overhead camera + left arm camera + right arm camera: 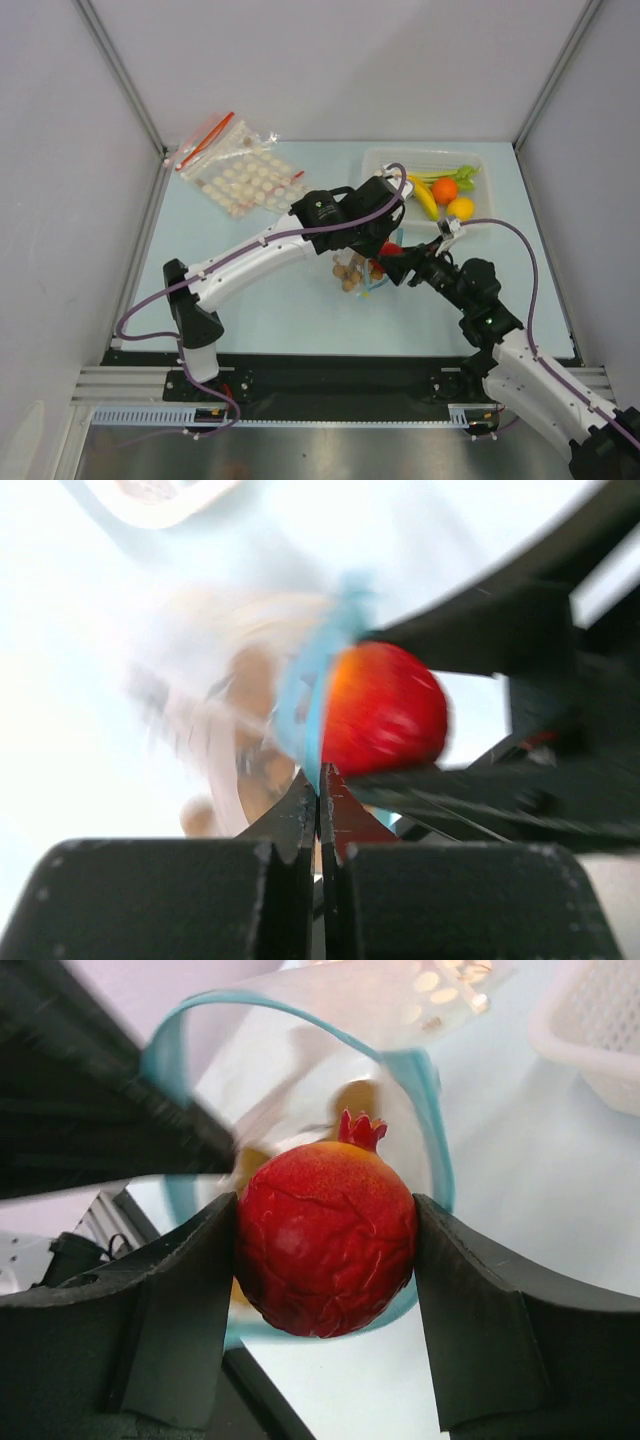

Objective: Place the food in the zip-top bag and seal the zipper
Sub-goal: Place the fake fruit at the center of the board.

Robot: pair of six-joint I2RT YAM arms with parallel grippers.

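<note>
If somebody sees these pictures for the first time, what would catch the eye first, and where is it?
The small red fruit stands out most, clamped in the right pincer at the open mouth of the zip-top bag. Next comes the teal zipper, which the shut left pincer pinches, with brown fruits inside the bag. At the far right of the top view, a white tray holds a banana and an orange.

My right gripper (326,1260) held one wrinkled red round fruit (325,1230). Beyond it I counted one clear teal-edged plastic pouch (432,1100), one round orange fruit (445,189) and one yellow lemon (461,208).
</note>
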